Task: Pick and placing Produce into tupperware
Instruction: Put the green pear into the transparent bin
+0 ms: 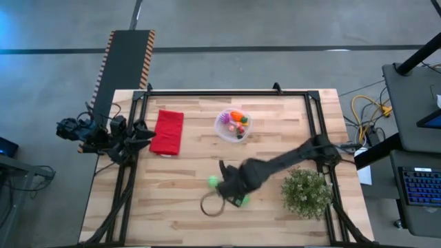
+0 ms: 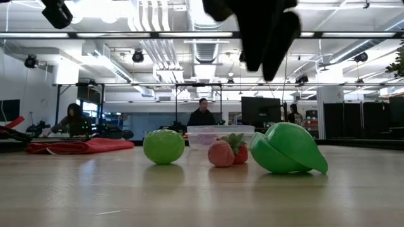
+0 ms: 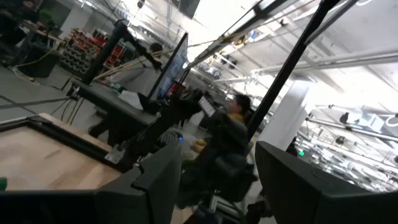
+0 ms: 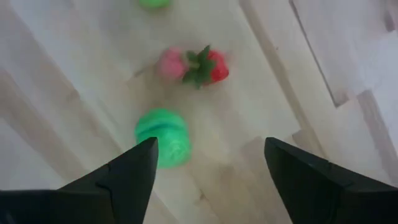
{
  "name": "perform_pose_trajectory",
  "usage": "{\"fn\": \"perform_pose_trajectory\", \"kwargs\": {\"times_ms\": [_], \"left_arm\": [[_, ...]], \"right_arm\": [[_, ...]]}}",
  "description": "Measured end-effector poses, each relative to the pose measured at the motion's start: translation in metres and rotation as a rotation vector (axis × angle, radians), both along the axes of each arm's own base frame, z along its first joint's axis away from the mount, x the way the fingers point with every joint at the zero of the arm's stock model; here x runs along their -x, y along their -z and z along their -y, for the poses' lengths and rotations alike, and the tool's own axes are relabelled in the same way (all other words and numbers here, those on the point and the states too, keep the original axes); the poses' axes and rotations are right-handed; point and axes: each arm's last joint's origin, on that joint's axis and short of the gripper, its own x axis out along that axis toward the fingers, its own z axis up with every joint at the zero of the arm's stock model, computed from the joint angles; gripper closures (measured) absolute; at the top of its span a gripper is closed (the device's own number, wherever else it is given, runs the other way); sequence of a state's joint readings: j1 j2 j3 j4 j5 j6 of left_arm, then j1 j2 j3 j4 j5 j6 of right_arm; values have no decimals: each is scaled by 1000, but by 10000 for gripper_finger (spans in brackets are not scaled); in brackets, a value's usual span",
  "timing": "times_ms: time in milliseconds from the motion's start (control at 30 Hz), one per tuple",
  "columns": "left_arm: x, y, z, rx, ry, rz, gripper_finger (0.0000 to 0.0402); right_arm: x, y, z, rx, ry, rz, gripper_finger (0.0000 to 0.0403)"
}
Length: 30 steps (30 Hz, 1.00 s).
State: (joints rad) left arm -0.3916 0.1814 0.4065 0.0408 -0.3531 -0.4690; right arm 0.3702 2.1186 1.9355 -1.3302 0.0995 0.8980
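Observation:
My right gripper (image 4: pixel 211 146) is open and hangs above the table's near middle (image 1: pixel 233 184), touching nothing. Below it a bright green lumpy piece (image 4: pixel 161 138) lies on the wood, close to one finger. A red and pink strawberry piece (image 4: pixel 194 65) lies a little farther on, and a green ball (image 2: pixel 163 146) beyond that. In the low view the green piece (image 2: pixel 287 148) and the strawberry piece (image 2: pixel 227 151) rest on the tabletop under the gripper (image 2: pixel 265 44). The clear round tupperware (image 1: pixel 233 125) stands farther back and holds an orange carrot and other small pieces. My left gripper (image 3: pixel 214 180) is open, parked off the table's left edge.
A red folded cloth (image 1: pixel 167 132) lies left of the tupperware. A bushy potted plant (image 1: pixel 306 193) stands at the near right, beside my right arm. A dark cable loop hangs from my right wrist near the green pieces. People sit in the room beyond the table.

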Motion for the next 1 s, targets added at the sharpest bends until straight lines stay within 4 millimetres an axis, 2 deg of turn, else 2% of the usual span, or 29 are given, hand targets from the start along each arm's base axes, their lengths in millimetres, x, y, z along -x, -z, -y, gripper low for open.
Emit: {"fn": "perform_pose_trajectory", "kwargs": {"times_ms": [100,200,433,633,800,1000], "left_arm": [[-1,0,0,1,0,-5,210],[-2,1,0,56,-2,-14,210],[-6,2,2,66,-3,-36,210],[-11,4,4,59,-11,-61,210],[-15,6,5,74,-9,-83,210],[-19,7,6,96,-34,-106,210]], "right_arm": [[8,1,-18,37,-21,18,103],[15,11,-31,54,-36,-4,90],[34,28,-59,223,-81,50,76],[51,51,-71,267,-140,6,76],[52,62,-73,248,-185,16,76],[48,61,-73,215,-216,47,76]]}}
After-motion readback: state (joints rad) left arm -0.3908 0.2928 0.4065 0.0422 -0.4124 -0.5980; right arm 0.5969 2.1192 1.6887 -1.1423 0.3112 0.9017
